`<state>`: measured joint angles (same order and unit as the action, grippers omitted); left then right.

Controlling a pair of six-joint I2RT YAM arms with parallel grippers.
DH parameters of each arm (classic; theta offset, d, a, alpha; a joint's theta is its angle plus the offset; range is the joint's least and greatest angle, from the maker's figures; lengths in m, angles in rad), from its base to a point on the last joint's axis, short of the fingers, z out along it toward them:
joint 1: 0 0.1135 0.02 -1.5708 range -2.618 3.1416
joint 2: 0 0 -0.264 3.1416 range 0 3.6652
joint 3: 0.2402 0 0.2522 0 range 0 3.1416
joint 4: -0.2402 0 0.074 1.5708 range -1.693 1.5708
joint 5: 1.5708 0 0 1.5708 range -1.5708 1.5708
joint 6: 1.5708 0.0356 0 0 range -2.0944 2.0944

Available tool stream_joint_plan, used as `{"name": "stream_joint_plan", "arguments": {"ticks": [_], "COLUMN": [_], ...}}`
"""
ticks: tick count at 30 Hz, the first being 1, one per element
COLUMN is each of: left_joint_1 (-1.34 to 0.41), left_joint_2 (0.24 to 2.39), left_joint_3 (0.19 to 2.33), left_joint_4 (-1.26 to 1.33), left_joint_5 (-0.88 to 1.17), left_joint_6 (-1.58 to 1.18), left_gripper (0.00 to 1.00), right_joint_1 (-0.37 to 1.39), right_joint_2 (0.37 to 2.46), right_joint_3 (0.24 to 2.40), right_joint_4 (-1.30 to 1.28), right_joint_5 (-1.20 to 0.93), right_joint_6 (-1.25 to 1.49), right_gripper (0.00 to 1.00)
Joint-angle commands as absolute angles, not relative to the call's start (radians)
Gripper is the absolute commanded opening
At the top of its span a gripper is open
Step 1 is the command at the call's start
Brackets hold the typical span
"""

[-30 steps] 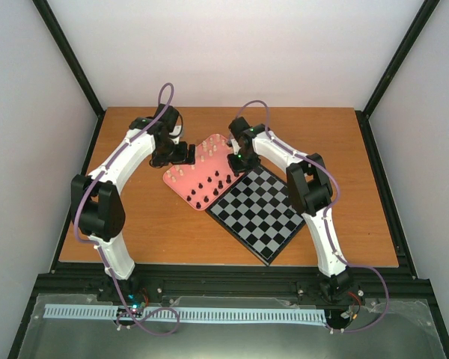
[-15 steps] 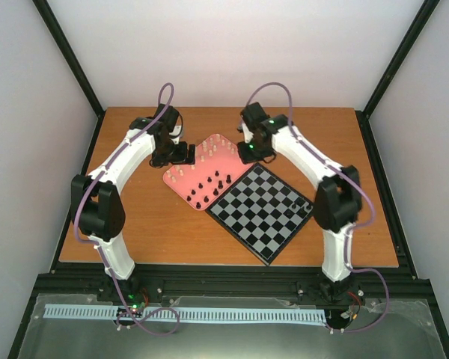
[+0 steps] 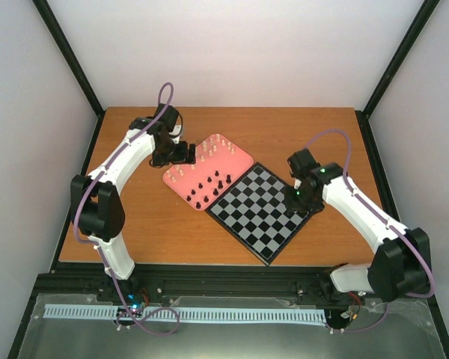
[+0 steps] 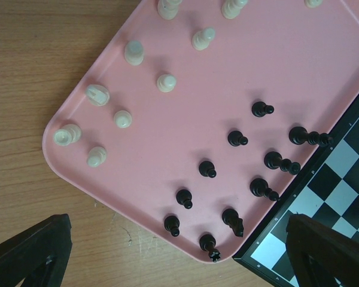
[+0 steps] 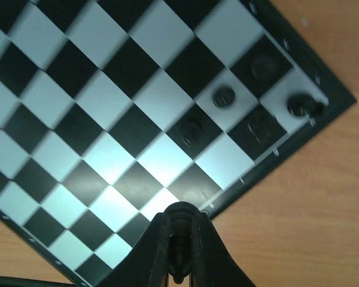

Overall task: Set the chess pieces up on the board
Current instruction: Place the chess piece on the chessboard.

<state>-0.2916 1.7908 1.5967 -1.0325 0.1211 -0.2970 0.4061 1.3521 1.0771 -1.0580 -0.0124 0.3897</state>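
The board (image 3: 259, 217) lies at mid-table, turned like a diamond. Several black pieces (image 5: 224, 97) stand near its right corner. My right gripper (image 3: 298, 196) hovers over that corner, shut on a black piece (image 5: 180, 232) that stands upright between its fingers (image 5: 158, 245). My left gripper (image 3: 185, 153) is open and empty above the left side of the pink tray (image 4: 323, 78). Several black pieces (image 4: 207, 168) and several cream pieces (image 4: 166, 82) stand on the tray. The board's corner (image 4: 347, 179) shows at the right of the left wrist view.
The pink tray (image 3: 178, 182) touches the board's upper-left edge. Bare wooden table (image 3: 322, 134) surrounds both. White walls and black frame posts close in the sides and back.
My right arm has swung from the pink tray to the board's right corner with a black piece in its jaws. The left arm has not moved.
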Motion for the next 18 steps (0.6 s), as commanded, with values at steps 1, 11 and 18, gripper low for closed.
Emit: {"name": "stream_joint_plan", "arguments": {"ticks": [1,11,18], "left_joint_1": [-0.287,-0.287,-0.287], "left_joint_2": [1.758,1.761,1.774], "left_joint_3": [1.596,1.595,1.598], "left_joint_4": [-1.010,-1.016,-1.018], "left_joint_5": [0.140,0.131,0.133], "left_joint_6": [-0.316,-0.313,-0.313], "left_gripper": [1.00,1.00,1.00], "right_joint_1": [0.366,0.304,0.285], "right_joint_2": [1.298,1.360,1.403], "right_joint_3": [0.932,0.846,0.844], "right_joint_4": [-0.988,-0.875,-0.843], "right_joint_5": [-0.050,-0.053,-0.052], "right_joint_6": [0.481,0.474,0.456], "right_gripper": [0.04,0.04,0.04]}}
